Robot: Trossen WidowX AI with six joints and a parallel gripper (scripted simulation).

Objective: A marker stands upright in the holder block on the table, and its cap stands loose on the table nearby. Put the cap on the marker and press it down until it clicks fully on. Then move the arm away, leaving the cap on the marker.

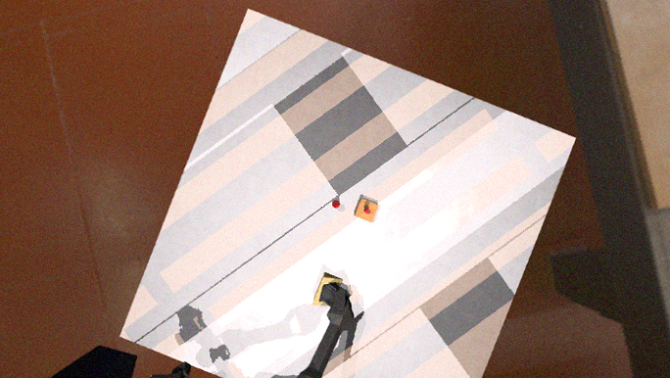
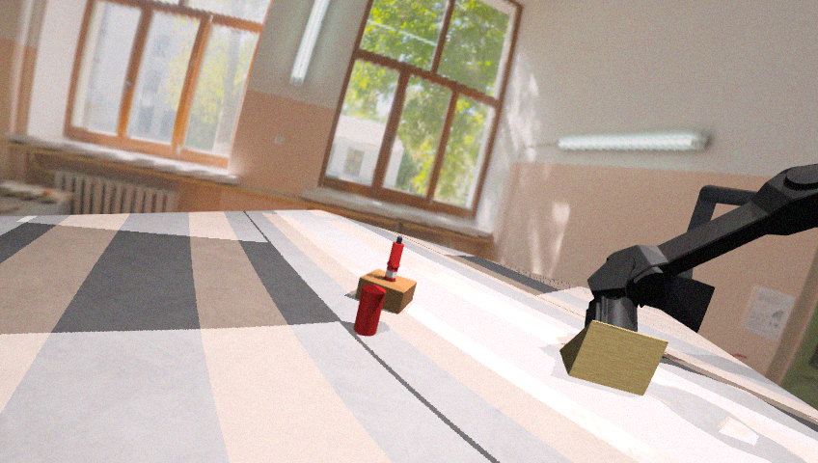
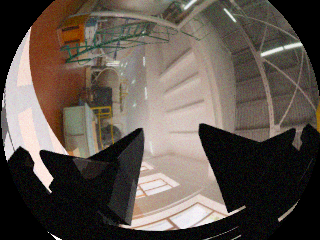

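The jaws stood partly apart, at a middling gap, with nothing between them; in the wrist view the two dark fingers framed only blurred background. The gripper [image 2: 613, 313] faced out at the room at the end of the dark arm [image 2: 717, 229], whose base stood at a tan wooden block [image 2: 613, 355] that sat tilted on the table [image 2: 172, 372]. The gripper was far from that block and not touching it, out of sight past the right edge of the exterior view. From the top view the arm's base overlapped the same block [image 1: 323, 291], near the table's lower edge.

Well apart from the arm, toward the middle of the table, the red cap [image 2: 368, 310] stood upright and loose on the striped surface. Just beside it sat the orange-brown holder block [image 2: 385, 291], with the red marker [image 2: 394, 259] standing upright in it, its dark tip bare. In the exterior view the cap stood in front of the holder block; from above the cap [image 1: 336, 204] lay to the left of the holder block [image 1: 365, 207], near but not touching.
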